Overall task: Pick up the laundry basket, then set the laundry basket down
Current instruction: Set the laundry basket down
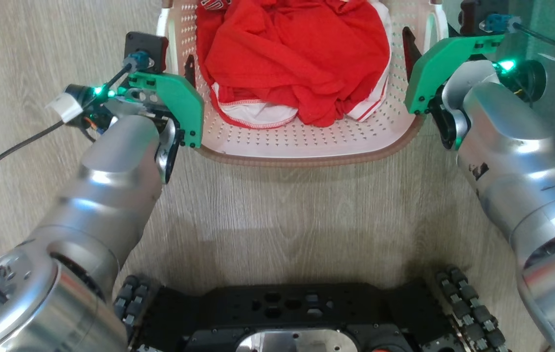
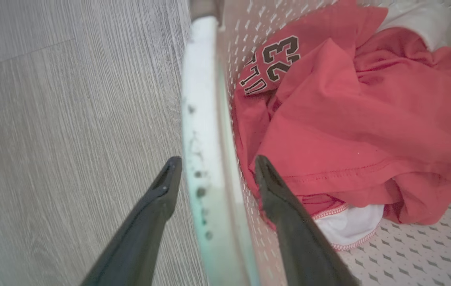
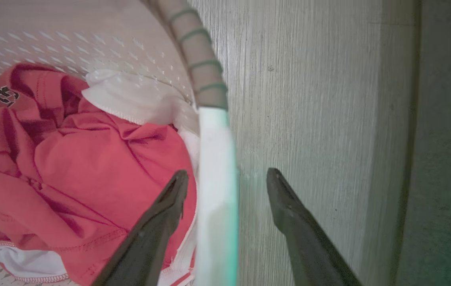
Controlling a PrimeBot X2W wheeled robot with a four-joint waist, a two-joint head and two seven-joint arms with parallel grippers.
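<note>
A small cream-white perforated plastic laundry basket (image 1: 306,142) with a brown woven-look rim is sitting on the pale wood-grain floor (image 1: 277,215), just ahead of the robot's black wheeled base (image 1: 297,313). A crumpled red jersey (image 1: 292,54) with white trim is lying inside it. The left gripper (image 2: 217,159) is straddling the basket's white left handle (image 2: 201,99), its two dark fingers spread apart, one outside and one inside the basket, gripping nothing. The right gripper (image 3: 227,171) is straddling the white right handle (image 3: 215,159) likewise, fingers spread wide.
</note>
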